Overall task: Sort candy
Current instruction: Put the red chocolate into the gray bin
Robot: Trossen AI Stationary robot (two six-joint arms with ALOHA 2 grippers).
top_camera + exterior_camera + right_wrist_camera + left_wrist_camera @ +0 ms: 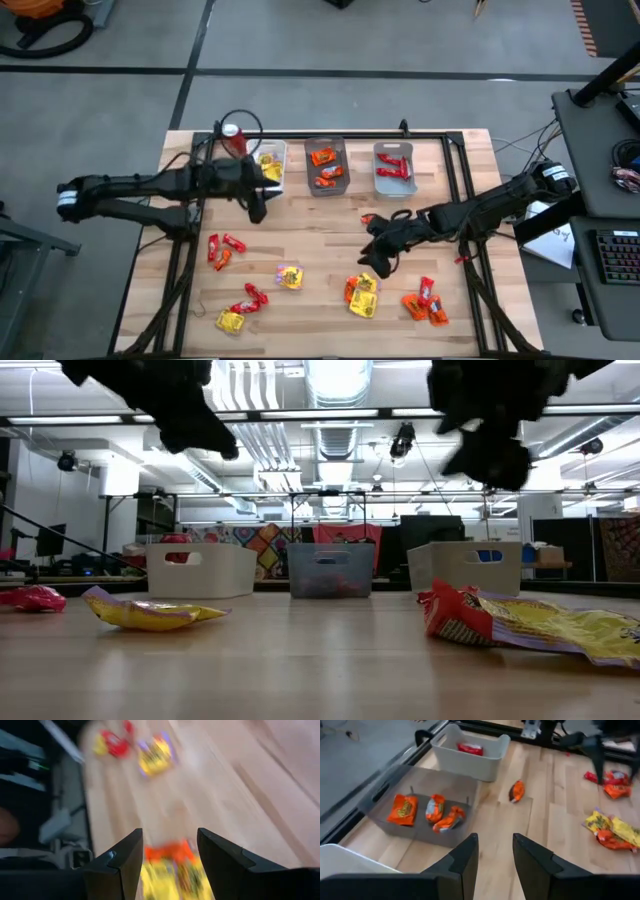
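your wooden table [320,225] has 3 bins [329,166] along its far edge, so loose candy [362,295] lies near. your left gripper [495,852] hovers open and empty beside the white bin; your right gripper [167,855] hangs open above an orange-yellow packet.

We see a pale wooden plank table [320,225] edged by a black metal frame [452,160]. Along its far side stand three rectangular bins: white [270,165], grey [327,166], white [395,170]. A red soda can [233,139] stands beside the leftmost.
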